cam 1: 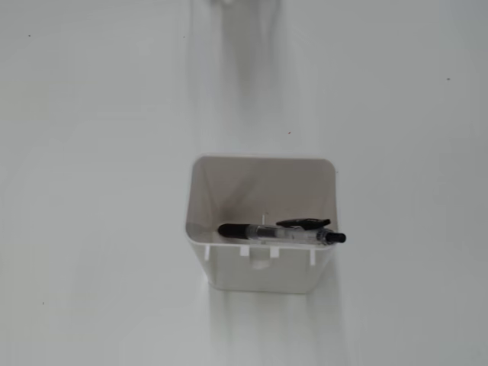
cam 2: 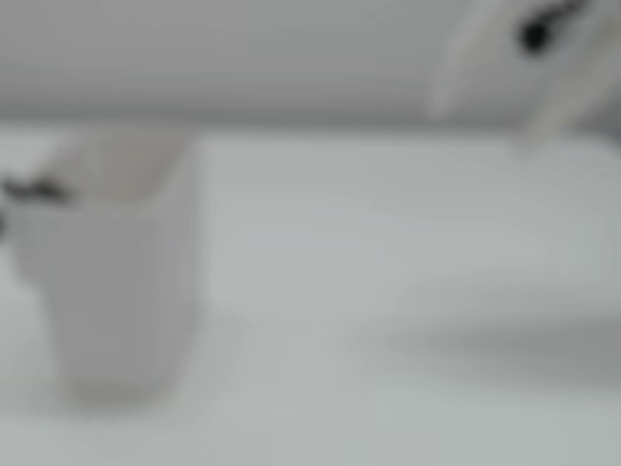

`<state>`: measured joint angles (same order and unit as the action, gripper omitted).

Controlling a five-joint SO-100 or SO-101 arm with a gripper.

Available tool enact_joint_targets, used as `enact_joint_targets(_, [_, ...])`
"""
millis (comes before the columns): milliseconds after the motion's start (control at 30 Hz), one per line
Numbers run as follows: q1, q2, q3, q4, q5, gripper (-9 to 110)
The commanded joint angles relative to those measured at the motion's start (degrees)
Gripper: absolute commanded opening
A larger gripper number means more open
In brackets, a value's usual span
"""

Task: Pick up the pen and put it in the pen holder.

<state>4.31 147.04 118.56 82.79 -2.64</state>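
Observation:
A black and clear pen (cam 1: 274, 231) lies across the opening of the white square pen holder (cam 1: 259, 171). It rests along the holder's near rim, and one black end pokes just past the right wall. In the blurred fixed view the holder (cam 2: 121, 282) stands at the left, with a dark smudge of the pen (cam 2: 29, 189) at its rim. Blurred white parts of the arm (cam 2: 572, 87) hang at the top right, well away from the holder. I cannot make out how the jaws stand, and nothing shows in them.
The holder stands on a plain white table (cam 1: 91, 229). A faint shadow of the arm falls across the table above the holder (cam 1: 244, 76). No other objects show.

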Motion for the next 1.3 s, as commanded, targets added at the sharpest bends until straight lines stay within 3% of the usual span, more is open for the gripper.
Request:
enact_joint_targets(0, [-0.18, 11.07, 12.83, -6.24, -0.09, 19])
enact_joint_targets(433, [-0.18, 51.06, 50.45, -10.99, -0.70, 18])
enact_joint_targets(833, [-0.18, 48.34, 55.90, -12.22, -0.18, 17])
enact_joint_targets(967, [-0.18, 48.34, 55.90, -12.13, -0.18, -1])
enact_joint_targets(1267, [-0.09, 48.25, 55.90, -12.04, -0.35, 2])
